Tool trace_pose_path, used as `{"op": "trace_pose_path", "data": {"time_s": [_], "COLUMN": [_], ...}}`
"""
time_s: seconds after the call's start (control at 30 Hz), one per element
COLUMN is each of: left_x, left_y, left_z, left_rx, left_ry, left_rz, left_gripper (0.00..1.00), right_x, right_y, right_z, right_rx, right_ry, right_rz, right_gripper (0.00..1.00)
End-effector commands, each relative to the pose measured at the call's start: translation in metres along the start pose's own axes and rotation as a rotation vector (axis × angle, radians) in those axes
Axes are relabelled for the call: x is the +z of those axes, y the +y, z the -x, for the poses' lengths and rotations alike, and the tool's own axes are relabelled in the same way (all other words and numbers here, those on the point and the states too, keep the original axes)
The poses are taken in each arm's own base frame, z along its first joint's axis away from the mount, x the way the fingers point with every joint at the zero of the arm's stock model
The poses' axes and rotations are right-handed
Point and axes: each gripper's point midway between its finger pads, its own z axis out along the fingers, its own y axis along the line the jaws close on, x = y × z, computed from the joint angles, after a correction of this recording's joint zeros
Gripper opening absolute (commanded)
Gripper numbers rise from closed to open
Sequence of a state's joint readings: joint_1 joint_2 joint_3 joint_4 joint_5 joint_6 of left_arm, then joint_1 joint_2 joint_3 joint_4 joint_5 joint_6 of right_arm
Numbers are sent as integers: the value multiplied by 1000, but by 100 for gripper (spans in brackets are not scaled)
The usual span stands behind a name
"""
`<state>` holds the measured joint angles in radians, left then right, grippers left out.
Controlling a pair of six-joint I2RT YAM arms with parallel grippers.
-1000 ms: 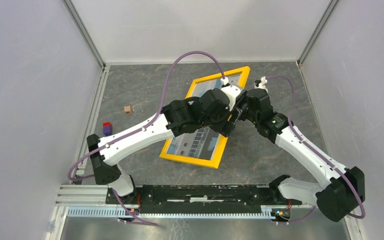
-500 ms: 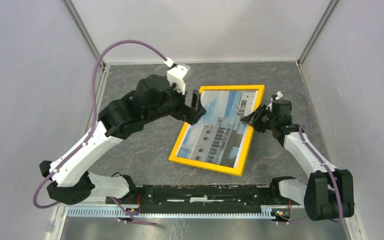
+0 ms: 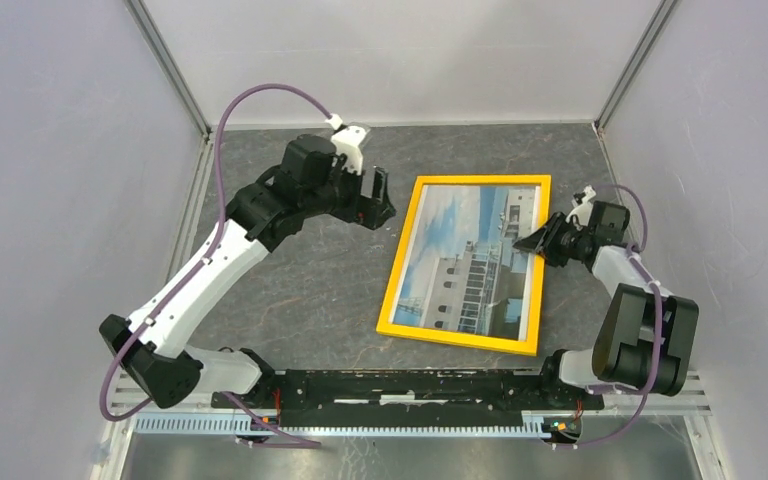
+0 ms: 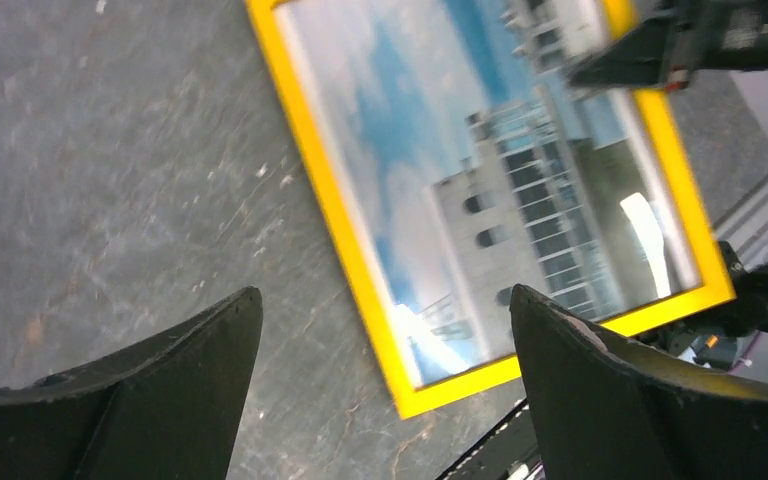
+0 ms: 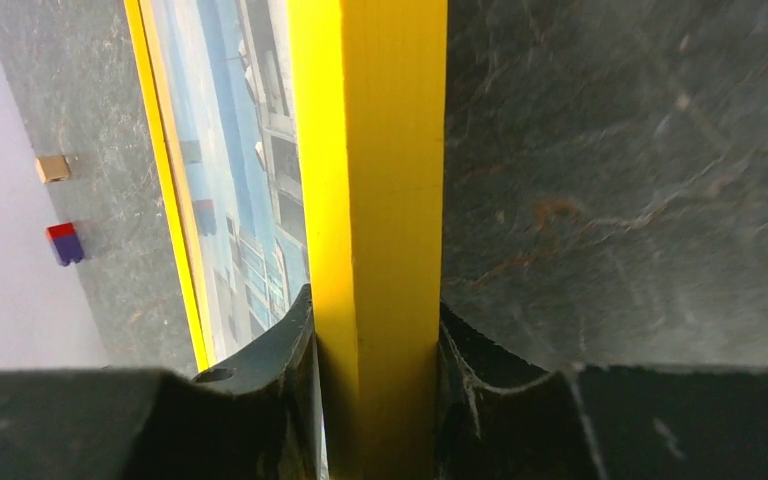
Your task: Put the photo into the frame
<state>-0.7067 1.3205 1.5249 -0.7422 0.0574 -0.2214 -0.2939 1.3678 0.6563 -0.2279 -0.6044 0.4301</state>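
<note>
1. Since a second ago, the right gripper point(image 3: 534, 241) has dragged the thin orange-yellow wooden picture frame point(image 3: 397, 283) rightward, jaws clamped on its right rail.
2. The left gripper point(image 3: 378, 201), jaws wide apart and empty, hovers left of the frame.
3. Inside the frame lies the paper photo point(image 3: 468, 262) of a pale building under blue sky, on the grey table point(image 3: 300, 290).

A robot lab cell: bare grey walls point(image 3: 50, 200), aluminium rail point(image 3: 410, 425), stone-patterned tabletop point(image 3: 320, 300)
</note>
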Motion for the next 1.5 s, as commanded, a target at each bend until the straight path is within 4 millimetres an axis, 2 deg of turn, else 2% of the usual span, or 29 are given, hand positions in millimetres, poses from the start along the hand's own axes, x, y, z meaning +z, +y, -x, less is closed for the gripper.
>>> {"op": "trace_pose_path", "data": {"time_s": [0.0, 0.07, 0.17, 0.23, 0.3, 0.37, 0.47, 0.57, 0.73, 0.87, 0.93, 1.03, 1.1, 1.17, 1.3, 1.4, 1.47], "left_x": [-6, 1, 0, -3, 9, 9, 0, 12, 16, 26, 29, 35, 38, 39, 33, 34, 33], "left_y": [0, 5, -11, -25, -27, -35, -40, -28, -18, -17, -17, -16, -16, -18, -19, -20, -20], "left_z": [8, 5, 0, -3, -16, -19, -12, -23, -25, -31, -32, -34, -37, -38, -33, -34, -34], "left_rx": [-89, -93, -79, -9, 2, -11, 35, 99, 133, 127, 106, 75, 64, 56, 56, 55, 51], "left_ry": [-105, -92, -65, -59, -15, -17, -45, -2, 5, 23, 30, 42, 53, 53, 32, 35, 29], "left_rz": [-141, -111, -167, -166, -153, -197, -195, -86, -30, -36, -53, -76, -83, -97, -101, -105, -111], "left_gripper": [98, 98, 99, 100, 100, 100, 100, 100, 100, 100, 100, 100, 100, 100, 100, 100, 100], "right_x": [-31, -38, -39, -42, -39, -36, -43, -38, -27, -9, 3, 11, 10, 7, -9, -30, -47], "right_y": [-97, -112, -117, -125, -126, -126, -137, -136, -150, -163, -171, -181, -185, -188, -187, -182, -175], "right_z": [43, 43, 47, 51, 58, 77, 118, 160, 205, 216, 210, 190, 179, 168, 157, 156, 154], "right_rx": [-239, -210, -160, -110, -67, -55, -24, -47, -69, -80, -69, -54, -46, -33, -39, -71, -102], "right_ry": [-98, -108, -129, -173, -208, -243, -317, -378, -356, -315, -278, -242, -236, -223, -229, -204, -200], "right_rz": [-494, -552, -518, -529, -505, -498, -591, -585, -639, -643, -634, -641, -655, -675, -744, -842, -889], "right_gripper": [0, 0, 0, 0, 0, 0, 0, 0, 0, 3, 6, 9, 17, 39, 71, 87, 94]}}
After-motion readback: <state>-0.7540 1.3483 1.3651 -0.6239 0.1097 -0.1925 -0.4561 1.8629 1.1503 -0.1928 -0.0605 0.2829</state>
